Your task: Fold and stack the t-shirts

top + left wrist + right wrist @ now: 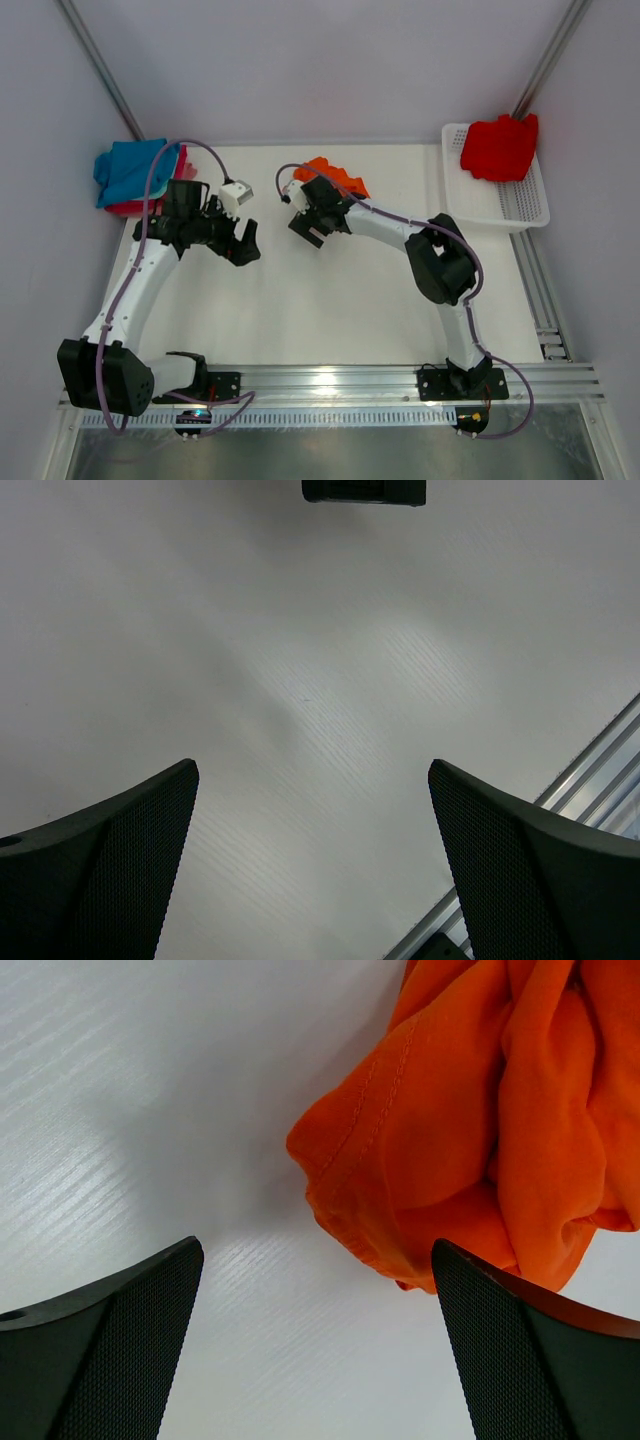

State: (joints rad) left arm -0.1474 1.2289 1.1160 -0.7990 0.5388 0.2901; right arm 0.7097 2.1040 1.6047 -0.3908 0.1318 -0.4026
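The right gripper (315, 1248) is held spread wide, empty, just beside the orange t-shirt (480, 1130); the left gripper (312, 765) likewise, well apart from it.

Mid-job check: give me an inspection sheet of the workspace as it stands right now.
Surface: white table, no stains seen.
Job's things: orange t-shirt crumpled at far centre; blue shirt atop a pile at the far left; red t-shirt in the white basket.
Clutter: nothing seen.
Grippers: left gripper open over bare table; right gripper open beside the orange t-shirt, holding nothing.
Cables: purple cables run along both arms, untangled.
Surroundings: white walls; metal rail at the near edge.
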